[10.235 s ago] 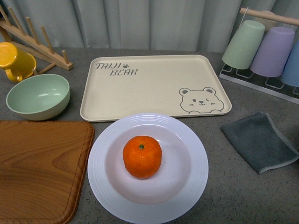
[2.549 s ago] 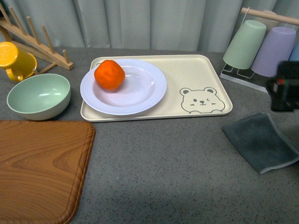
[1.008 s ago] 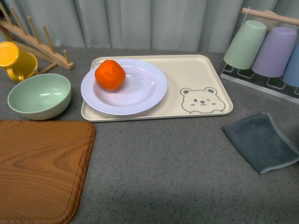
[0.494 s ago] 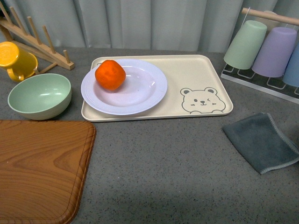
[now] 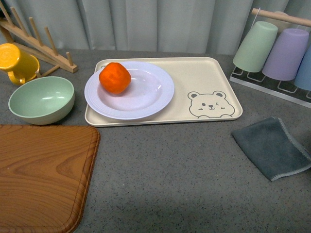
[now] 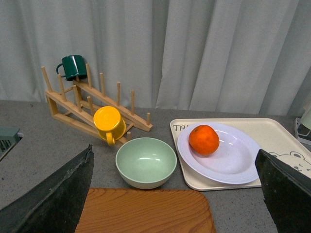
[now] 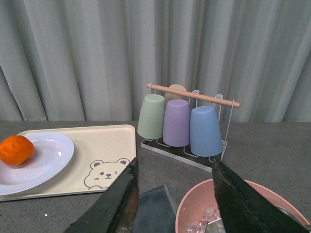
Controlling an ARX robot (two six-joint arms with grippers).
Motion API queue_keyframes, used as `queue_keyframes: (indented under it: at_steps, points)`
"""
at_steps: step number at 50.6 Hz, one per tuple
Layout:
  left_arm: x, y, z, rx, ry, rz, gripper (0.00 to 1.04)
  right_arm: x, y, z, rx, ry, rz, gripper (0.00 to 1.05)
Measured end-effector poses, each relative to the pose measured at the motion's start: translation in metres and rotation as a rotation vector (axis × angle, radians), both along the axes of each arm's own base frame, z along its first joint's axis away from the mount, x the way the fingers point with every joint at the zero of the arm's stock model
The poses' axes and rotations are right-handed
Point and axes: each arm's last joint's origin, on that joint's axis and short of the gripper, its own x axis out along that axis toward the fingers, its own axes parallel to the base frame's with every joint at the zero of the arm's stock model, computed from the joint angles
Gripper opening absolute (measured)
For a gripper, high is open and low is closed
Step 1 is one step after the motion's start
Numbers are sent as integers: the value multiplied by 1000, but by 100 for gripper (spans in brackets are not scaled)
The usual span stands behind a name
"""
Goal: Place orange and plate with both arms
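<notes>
Both black grippers hung empty, the left [image 6: 175, 194] wide open, the right [image 7: 172, 204] partly open; the bright-orange mandarin [image 5: 114, 77] sat in the glossy white ridged plate [image 5: 150, 99] at the beige bear tray's [image 5: 204, 77] left end, the task apparently done.

A glossy white plate [image 5: 146, 97] holds a dimpled, matt-skinned orange [image 5: 114, 77] on a smooth matt beige tray [image 5: 204, 77]. The table [image 5: 184, 170] is speckled and rough-looking. A grained wooden board [image 5: 39, 174] sits left, a soft grey cloth [image 5: 272, 145] right.

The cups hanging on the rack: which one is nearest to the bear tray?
The pale green cup; the purple cup and the blue cup hang farther from the bear tray.
</notes>
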Motion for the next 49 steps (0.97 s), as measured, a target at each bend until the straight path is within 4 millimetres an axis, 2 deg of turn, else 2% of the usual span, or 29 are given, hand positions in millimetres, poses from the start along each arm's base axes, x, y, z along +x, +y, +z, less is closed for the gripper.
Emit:
queue_keyframes:
  at_steps: [4,8,14,49]
  points:
    - [0,0,0,0,0,0,98,0,0,0,0,0,0,60]
    - [0,0,0,0,0,0,98,0,0,0,0,0,0,79]
    - [0,0,0,0,0,0,98,0,0,0,1,0,0,97]
    - [0,0,0,0,0,0,98,0,0,0,2,0,0,96]
